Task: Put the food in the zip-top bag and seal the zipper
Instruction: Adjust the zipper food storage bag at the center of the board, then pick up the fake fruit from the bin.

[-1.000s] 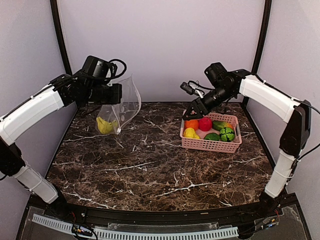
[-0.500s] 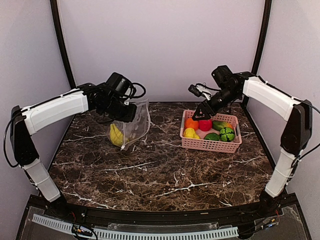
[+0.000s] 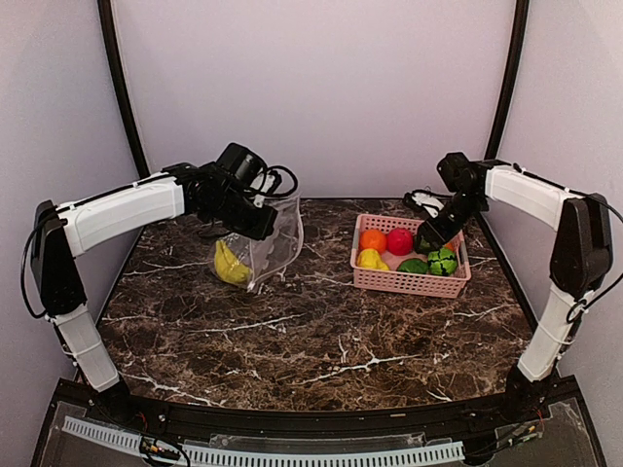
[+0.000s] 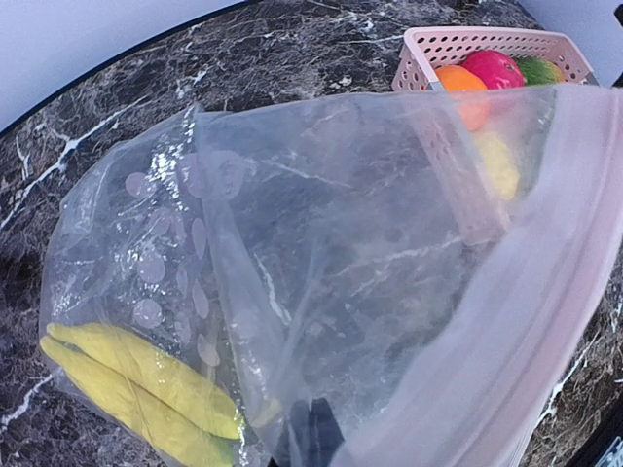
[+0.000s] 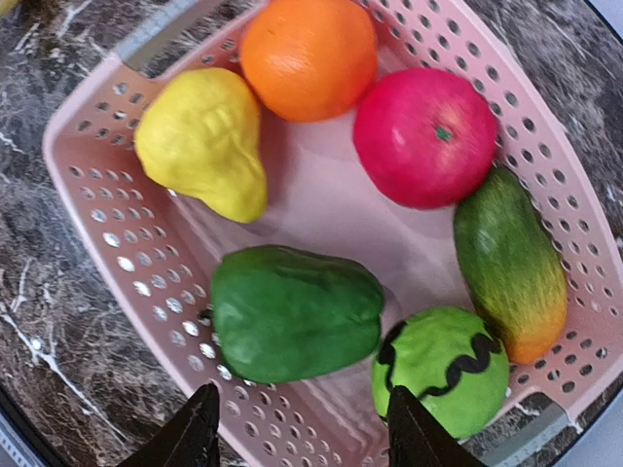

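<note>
My left gripper [image 3: 265, 222] is shut on the clear dotted zip-top bag [image 3: 275, 245], which hangs from it with its bottom at the table. A yellow banana [image 3: 229, 263] lies inside the bag [image 4: 292, 243], low on the left [image 4: 136, 389]. The whitish-pink zipper [image 4: 545, 292] runs along the bag's right edge. The dark left fingers [image 4: 311, 433] show pressed together through the film. Open and empty, my right gripper [image 5: 304, 438] hovers just above a green pepper [image 5: 292, 311]. Around the pepper lie a striped green ball [image 5: 443, 370], mango [image 5: 511, 263], red fruit [image 5: 425, 136], orange [image 5: 310, 53] and yellow piece [image 5: 204, 141].
The food sits in a pink slotted basket [image 3: 409, 282] at the right rear of the dark marble table [image 3: 311, 341]. The basket's rim [image 5: 88, 214] lies close under my right fingers. Purple walls and black posts enclose the back and sides.
My left arm has swung right and lowered the bag toward the table, nearer the basket. The right gripper has moved right, over the basket's green pieces.
</note>
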`<act>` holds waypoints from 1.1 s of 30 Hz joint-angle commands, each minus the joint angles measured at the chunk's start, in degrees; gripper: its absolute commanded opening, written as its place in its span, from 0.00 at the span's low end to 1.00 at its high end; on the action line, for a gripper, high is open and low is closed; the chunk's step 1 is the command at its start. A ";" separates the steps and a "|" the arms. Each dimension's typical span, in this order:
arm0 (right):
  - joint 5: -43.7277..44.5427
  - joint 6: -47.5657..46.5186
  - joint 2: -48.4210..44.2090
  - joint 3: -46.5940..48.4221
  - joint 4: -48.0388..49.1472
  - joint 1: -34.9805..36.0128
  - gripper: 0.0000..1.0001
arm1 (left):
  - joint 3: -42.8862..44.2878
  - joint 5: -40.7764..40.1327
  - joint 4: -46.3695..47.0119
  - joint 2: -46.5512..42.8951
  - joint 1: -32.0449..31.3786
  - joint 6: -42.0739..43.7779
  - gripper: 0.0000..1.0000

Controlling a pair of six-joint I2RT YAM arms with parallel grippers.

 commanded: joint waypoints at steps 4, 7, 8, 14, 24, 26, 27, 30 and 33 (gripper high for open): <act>10.76 -2.81 0.03 -2.22 3.56 -4.67 0.70 | -4.80 5.68 8.18 -2.26 -0.04 7.48 0.01; 9.68 -4.48 0.04 -2.34 4.07 -6.24 0.71 | -10.40 8.36 11.69 -4.56 0.18 5.98 0.01; 10.00 -4.97 0.01 -2.54 4.04 -6.51 0.71 | -12.23 8.77 12.55 -5.00 0.21 5.84 0.01; 10.67 -6.36 2.97 -2.84 1.48 -6.78 0.72 | -15.38 9.14 14.87 -9.10 0.13 4.42 0.01; 13.23 -4.87 8.53 0.14 1.05 -6.86 0.80 | -15.50 7.96 14.51 -10.34 0.13 3.76 0.01; 13.69 -4.78 9.50 0.67 1.17 -6.85 0.81 | -15.55 7.76 14.48 -10.32 0.13 3.70 0.01; 13.74 -4.71 9.95 0.87 1.07 -6.80 0.81 | -15.58 7.68 14.48 -10.30 0.13 3.74 0.01; 13.51 -4.45 11.15 1.15 0.74 -6.85 0.82 | -15.59 7.65 14.50 -10.42 0.13 3.72 0.01; 13.58 -3.93 11.81 1.67 0.07 -6.80 0.80 | -15.67 7.56 14.57 -10.42 0.13 3.72 0.01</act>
